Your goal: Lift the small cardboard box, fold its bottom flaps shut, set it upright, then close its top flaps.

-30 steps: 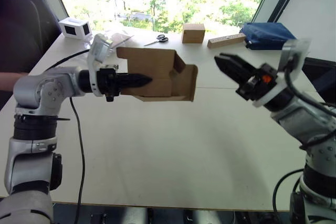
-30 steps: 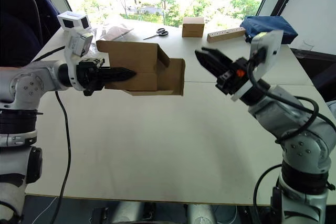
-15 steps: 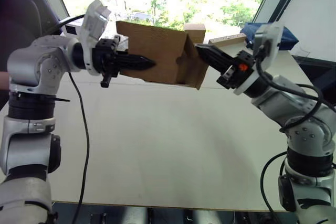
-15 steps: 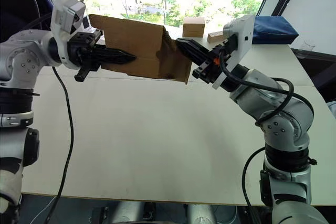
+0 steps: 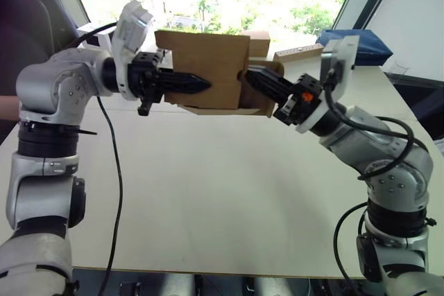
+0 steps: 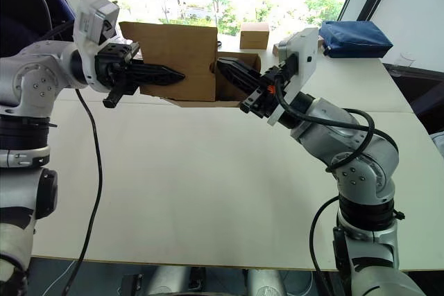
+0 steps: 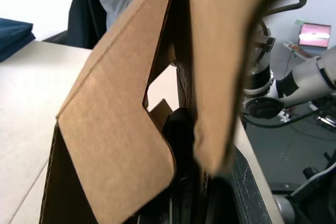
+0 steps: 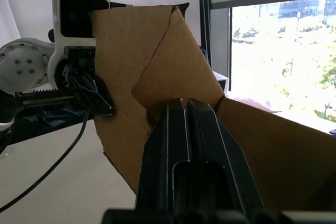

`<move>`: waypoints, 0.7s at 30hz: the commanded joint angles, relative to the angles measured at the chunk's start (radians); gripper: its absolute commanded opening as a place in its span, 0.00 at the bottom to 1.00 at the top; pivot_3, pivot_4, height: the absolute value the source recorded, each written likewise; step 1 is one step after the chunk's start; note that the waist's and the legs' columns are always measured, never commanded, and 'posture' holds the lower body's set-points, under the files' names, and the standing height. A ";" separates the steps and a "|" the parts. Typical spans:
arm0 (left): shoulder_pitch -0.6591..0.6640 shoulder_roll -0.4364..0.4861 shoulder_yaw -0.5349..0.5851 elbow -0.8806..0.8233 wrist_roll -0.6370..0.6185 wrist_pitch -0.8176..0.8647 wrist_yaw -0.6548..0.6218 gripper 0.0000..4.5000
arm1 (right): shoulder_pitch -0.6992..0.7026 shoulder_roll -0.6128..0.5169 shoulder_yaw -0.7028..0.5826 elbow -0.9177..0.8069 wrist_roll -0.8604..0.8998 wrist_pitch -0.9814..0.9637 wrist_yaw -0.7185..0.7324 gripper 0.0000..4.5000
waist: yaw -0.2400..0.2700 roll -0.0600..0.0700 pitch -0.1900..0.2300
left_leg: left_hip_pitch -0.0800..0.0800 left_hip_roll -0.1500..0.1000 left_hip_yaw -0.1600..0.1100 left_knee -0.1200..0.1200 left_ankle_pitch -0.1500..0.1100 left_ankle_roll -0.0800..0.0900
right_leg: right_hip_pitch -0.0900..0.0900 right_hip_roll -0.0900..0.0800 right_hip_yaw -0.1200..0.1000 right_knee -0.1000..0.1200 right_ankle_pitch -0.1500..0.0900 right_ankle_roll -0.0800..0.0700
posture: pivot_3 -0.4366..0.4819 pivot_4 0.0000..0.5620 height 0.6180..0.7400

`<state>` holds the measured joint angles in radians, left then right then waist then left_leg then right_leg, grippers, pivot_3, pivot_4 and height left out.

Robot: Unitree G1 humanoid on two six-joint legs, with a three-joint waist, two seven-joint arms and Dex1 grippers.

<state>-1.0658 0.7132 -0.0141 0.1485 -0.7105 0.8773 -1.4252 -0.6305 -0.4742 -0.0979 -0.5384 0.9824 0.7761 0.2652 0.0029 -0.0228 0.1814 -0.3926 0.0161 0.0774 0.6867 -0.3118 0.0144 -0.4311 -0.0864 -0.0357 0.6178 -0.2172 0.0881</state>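
Aloft: box [image 5: 208,67] btw both claws

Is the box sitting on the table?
No, the box is held up in the air above the table by the left end effector.

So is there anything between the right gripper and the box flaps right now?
Nothing visible. The right gripper, fingers together, is already at the open end of the box, with its tips among the flaps. The left gripper holds the box in the air from the other side, above the table.
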 commanded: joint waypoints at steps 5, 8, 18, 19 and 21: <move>0.004 0.004 0.031 -0.059 -0.067 0.057 -0.007 0.00 | -0.028 0.024 0.026 -0.031 -0.026 -0.014 0.014 0.02 | -0.004 0.000 0.000 | 0.000 0.000 0.000 0.000 0.000 0.000 | 0.000 0.000 0.000 0.000 0.000 0.000 | 0.48 0.27 1.00; 0.009 0.004 0.029 -0.063 -0.066 0.056 -0.004 0.00 | -0.030 0.030 0.025 -0.032 -0.030 -0.014 0.016 0.02 | -0.010 0.000 0.000 | 0.000 0.000 0.000 0.000 0.000 0.000 | 0.000 0.000 0.000 0.000 0.000 0.000 | 0.48 0.27 1.00; 0.018 -0.019 0.007 -0.014 -0.008 0.006 0.037 0.00 | -0.031 0.048 0.032 -0.031 -0.046 -0.024 0.028 0.02 | -0.016 0.000 0.000 | 0.000 0.000 0.000 0.000 0.000 0.000 | 0.000 0.000 0.000 0.001 0.000 0.000 | 0.48 0.27 1.00; 0.017 -0.023 0.008 -0.005 -0.001 -0.001 0.044 0.00 | -0.026 0.044 0.032 -0.034 -0.049 -0.023 0.033 0.02 | -0.016 0.000 0.000 | 0.000 0.000 0.000 0.000 0.000 0.000 | 0.000 0.000 0.000 0.001 0.000 0.000 | 0.48 0.27 1.00; 0.013 -0.029 0.007 0.014 0.016 -0.019 0.053 0.00 | -0.016 0.035 0.031 -0.040 -0.049 -0.018 0.042 0.02 | -0.015 0.000 0.000 | 0.000 0.000 0.000 0.000 0.000 0.000 | 0.000 0.000 0.000 0.001 0.000 0.000 | 0.48 0.27 1.00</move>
<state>-1.0322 0.6838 -0.0163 0.1537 -0.7143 0.8858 -1.3878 -0.6441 -0.4324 -0.0547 -0.5384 0.9254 0.7738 0.2862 -0.0125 -0.0227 0.1815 -0.3924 0.0161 0.0772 0.6867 -0.3116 0.0142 -0.4312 -0.0864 -0.0357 0.6184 -0.2172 0.0881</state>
